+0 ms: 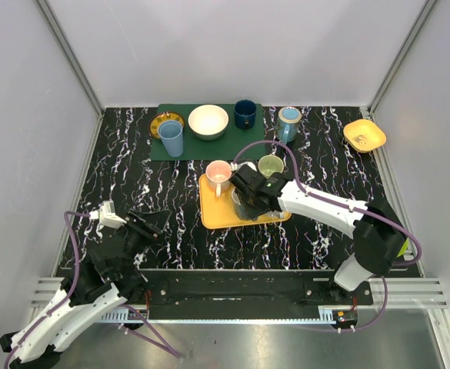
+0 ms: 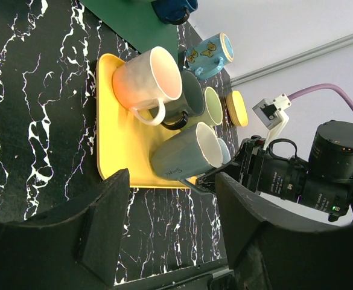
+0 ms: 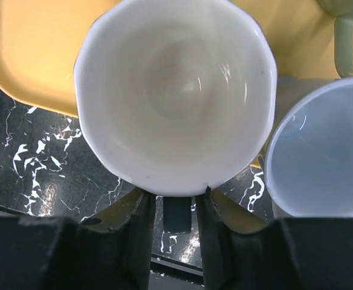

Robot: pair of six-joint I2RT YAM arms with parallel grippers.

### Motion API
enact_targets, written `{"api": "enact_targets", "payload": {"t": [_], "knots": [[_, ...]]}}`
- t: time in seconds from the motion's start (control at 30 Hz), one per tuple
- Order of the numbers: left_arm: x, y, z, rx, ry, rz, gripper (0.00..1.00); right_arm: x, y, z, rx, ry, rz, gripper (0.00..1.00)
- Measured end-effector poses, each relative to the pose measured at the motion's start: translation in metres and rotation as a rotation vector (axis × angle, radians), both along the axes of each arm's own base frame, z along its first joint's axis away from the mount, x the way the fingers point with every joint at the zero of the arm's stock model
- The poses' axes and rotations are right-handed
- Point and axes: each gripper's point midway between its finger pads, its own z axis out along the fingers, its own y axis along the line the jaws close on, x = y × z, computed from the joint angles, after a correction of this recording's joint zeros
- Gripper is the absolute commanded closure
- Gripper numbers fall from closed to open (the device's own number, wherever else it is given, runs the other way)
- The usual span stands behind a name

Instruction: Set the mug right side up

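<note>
Your right gripper (image 3: 176,196) pinches the tilted mug (image 3: 176,90) by its handle over the yellow tray (image 1: 211,217); slip here and it hits the pale-blue cup (image 3: 321,151) just beside. Your left gripper (image 2: 171,181) sits spread.

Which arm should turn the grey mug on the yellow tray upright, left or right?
Right. The right tool is closed on the grey mug over the yellow tray, its mouth facing that wrist camera. The left tool sits open over the table, apart from the tray.
</note>
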Motion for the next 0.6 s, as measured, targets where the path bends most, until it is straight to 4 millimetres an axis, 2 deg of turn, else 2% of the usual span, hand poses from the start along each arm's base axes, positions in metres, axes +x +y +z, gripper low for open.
{"api": "enact_targets", "payload": {"t": [0.33, 0.43, 0.6], "knots": [[0.0, 0.0, -0.002, 0.005, 0.005, 0.0, 0.38, -0.001, 0.001, 0.005, 0.016, -0.008, -0.009, 0.38], [-0.001, 0.001, -0.004, 0.013, 0.011, 0.0, 0.38, 0.0, 0.001, 0.027, 0.071, -0.046, -0.016, 0.37], [-0.001, 0.001, -0.006, 0.02, 0.018, -0.001, 0.38, 0.009, 0.013, 0.084, 0.189, -0.139, -0.02, 0.36]]}}
